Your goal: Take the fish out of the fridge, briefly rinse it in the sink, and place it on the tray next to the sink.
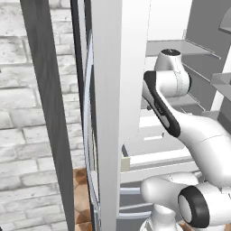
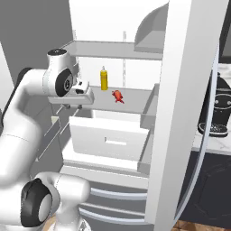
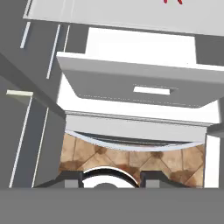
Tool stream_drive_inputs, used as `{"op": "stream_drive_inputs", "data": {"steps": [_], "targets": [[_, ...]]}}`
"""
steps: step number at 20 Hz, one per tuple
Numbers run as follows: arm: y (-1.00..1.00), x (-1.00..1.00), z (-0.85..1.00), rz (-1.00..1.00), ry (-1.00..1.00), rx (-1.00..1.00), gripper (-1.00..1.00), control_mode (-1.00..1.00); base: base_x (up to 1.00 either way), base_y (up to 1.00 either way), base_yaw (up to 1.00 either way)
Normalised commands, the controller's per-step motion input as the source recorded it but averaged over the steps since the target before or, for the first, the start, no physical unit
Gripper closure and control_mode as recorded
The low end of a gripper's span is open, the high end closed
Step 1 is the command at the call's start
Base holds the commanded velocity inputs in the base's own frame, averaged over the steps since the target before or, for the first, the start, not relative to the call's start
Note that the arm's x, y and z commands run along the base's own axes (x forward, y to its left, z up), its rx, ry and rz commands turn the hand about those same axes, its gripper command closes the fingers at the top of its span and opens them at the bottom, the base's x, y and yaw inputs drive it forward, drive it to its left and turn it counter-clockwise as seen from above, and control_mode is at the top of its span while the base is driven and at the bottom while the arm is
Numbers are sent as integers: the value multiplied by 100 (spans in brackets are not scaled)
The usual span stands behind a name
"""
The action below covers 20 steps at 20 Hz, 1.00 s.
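The tall grey-and-white fridge stood open, its white interior and grey shelves exposed. The small bright red-orange fish lay on a flat grey shelf in the middle of the compartment, just beside an upright yellow squeeze bottle and apart from it. Below that shelf a pale grey drawer with a slot handle stood pulled partly out.

The white arm reached in from the left of the right base view, and its two-finger gripper hung near the left end of the fish's shelf, fingers pointing downward towards the drawer and the brown tiled floor. In the hand view only the red tips of the fish showed at the top edge, so the hand was not aimed at it. The gripper's fingers were spread apart and empty; nothing lay between them.

By this, the work was at its first step: reaching for the fish, which was not yet grasped. Rinsing in the sink and setting it on the tray were both undone. The next move would likely call for keeping the fingers parted, carrying the hand along the shelf until it stood over the fish, clear of the bottle, then lowering to close on the fish's body.
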Motion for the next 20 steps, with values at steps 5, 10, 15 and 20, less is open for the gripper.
{"op": "stream_drive_inputs", "data": {"steps": [5, 10, 15, 20], "targets": [[-1, -12, 0, -1, -31, -6, -100, -100, 0, 0, 0], [-38, -10, 14, -3, -39, 0, -100, -100, 0, 0, 0], [-63, 16, 13, -1, -12, 6, -100, -100, 0, 0, 0], [-58, 48, 14, 1, 0, 9, -100, -100, 0, 0, 0]]}}
